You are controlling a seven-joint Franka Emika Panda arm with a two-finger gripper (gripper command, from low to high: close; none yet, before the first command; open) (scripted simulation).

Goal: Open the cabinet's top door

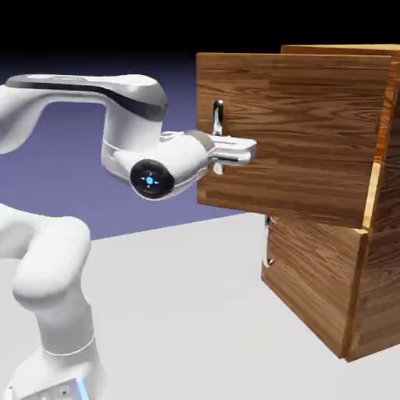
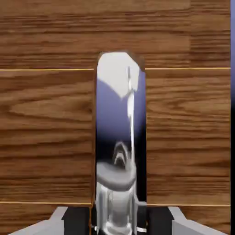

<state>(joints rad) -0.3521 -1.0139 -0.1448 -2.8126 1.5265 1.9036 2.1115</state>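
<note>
The wood-grain cabinet point(image 1: 380, 266) stands at the exterior view's right. Its top door point(image 1: 305, 133) is swung out from the cabinet's body, with a gap behind its free side. The door's vertical silver handle point(image 1: 218, 119) sits near its free edge. My gripper point(image 1: 236, 152) reaches in level from the left and is shut on the lower part of that handle. In the hand view the shiny handle point(image 2: 120, 137) rises between my two grey fingertips point(image 2: 62, 222), and the gripper point(image 2: 120, 224) closes tight on it against the door's wood point(image 2: 46, 114).
Below the top door the shorter lower panel point(image 1: 312, 273) is closed flush, with its small metal handle point(image 1: 269, 254) at its left edge. The grey table point(image 1: 195, 312) spreads before the cabinet. My arm's white links point(image 1: 55, 266) rise at the lower left.
</note>
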